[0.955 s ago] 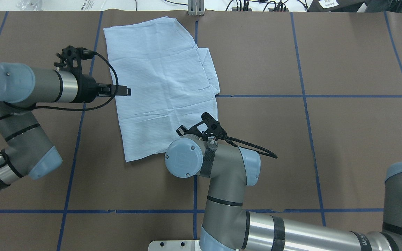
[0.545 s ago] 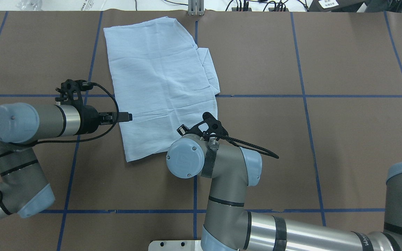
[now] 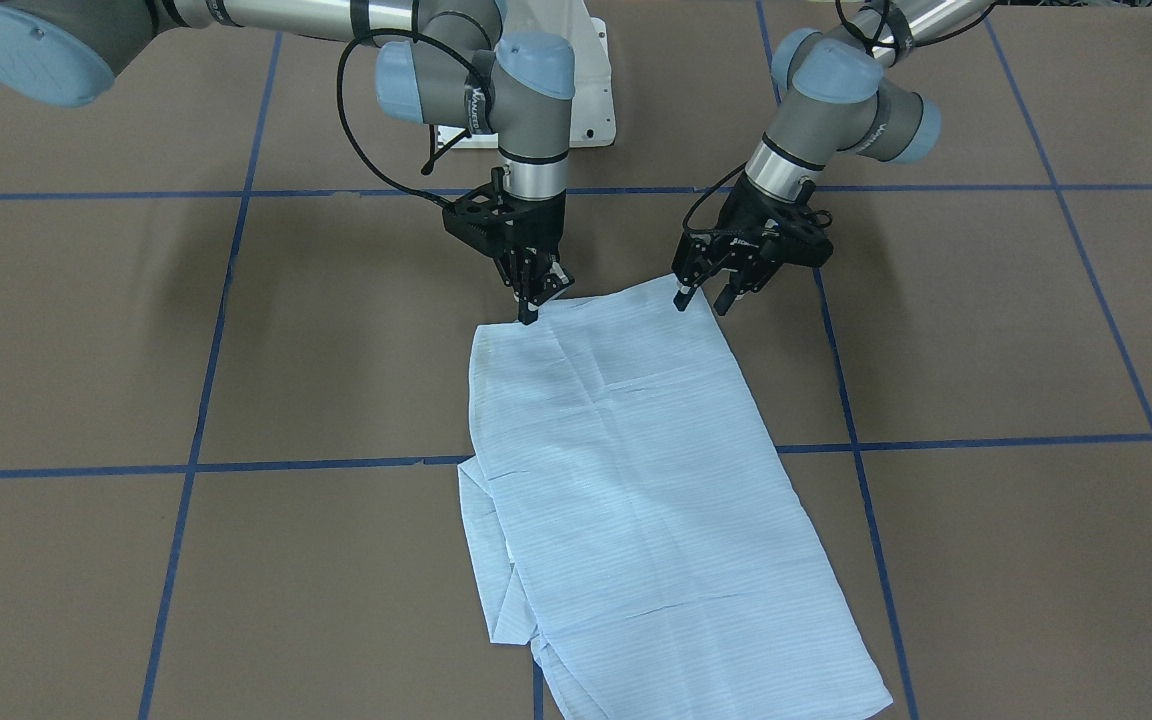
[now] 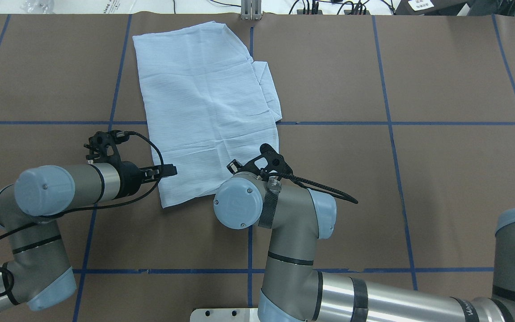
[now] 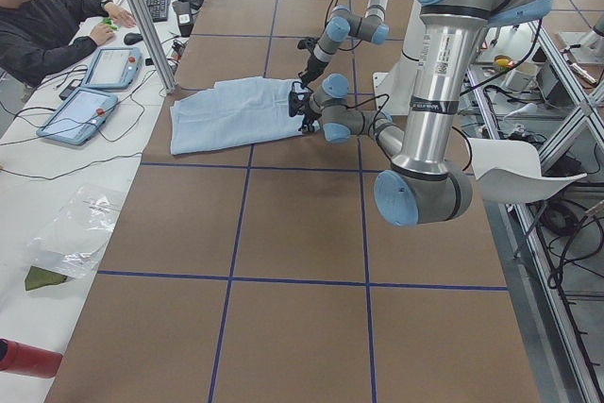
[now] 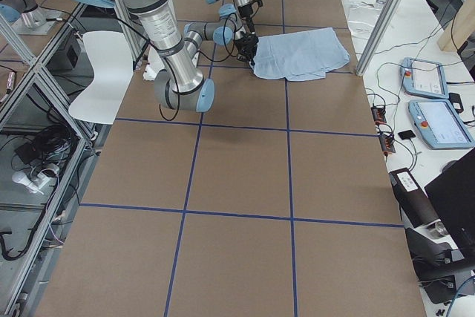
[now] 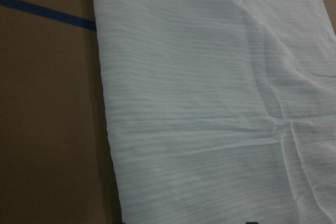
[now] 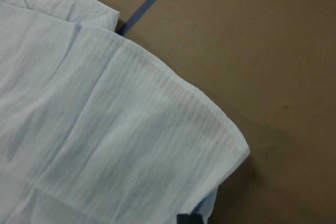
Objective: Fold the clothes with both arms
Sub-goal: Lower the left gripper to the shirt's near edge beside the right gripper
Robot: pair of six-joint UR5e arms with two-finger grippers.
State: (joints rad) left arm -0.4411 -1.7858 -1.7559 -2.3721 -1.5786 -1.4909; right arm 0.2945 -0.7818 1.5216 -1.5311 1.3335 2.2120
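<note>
The black two-finger left gripper [image 3: 701, 297], jaws apart, has slid along the thin light blue striped shirt [image 4: 204, 112], folded flat on the brown table [image 4: 418, 179], to its near corner. The right gripper [image 3: 528, 300] sits jaws together at the other corner, so 2 corners look ready for lifting

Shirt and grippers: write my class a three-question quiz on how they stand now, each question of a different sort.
1. True or false: the shirt lies crumpled in a heap on the table.
2. The left gripper is: A) open, B) shut on a cable, C) out of every view.
3. At which end of the shirt do the left gripper and the right gripper both stand?
Key: 1 false, it lies flat and folded; 2 A; 3 the end nearest the robot.
</note>
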